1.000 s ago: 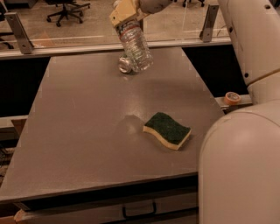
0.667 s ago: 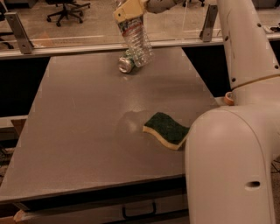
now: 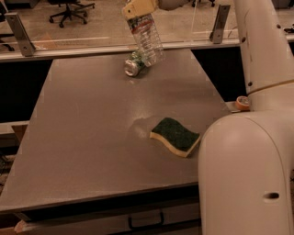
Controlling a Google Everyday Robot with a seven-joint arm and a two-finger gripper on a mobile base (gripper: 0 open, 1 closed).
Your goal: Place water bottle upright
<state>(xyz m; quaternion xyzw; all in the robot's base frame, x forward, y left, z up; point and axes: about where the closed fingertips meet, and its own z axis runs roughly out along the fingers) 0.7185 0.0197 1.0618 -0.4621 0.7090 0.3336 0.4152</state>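
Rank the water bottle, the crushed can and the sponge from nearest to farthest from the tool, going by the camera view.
The tool is at the top of the view, above the far edge of the table.
1. water bottle: gripped at its neck by the tool, hanging tilted.
2. crushed can: lying at the table's far edge, just under the bottle.
3. sponge: on the table's near right part.

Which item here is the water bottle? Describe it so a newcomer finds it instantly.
Look to the far edge of the grey table, where the gripper holds the water bottle by its neck, tilted. It is clear ribbed plastic with a white-and-red label, unlike the crushed green can beside it.
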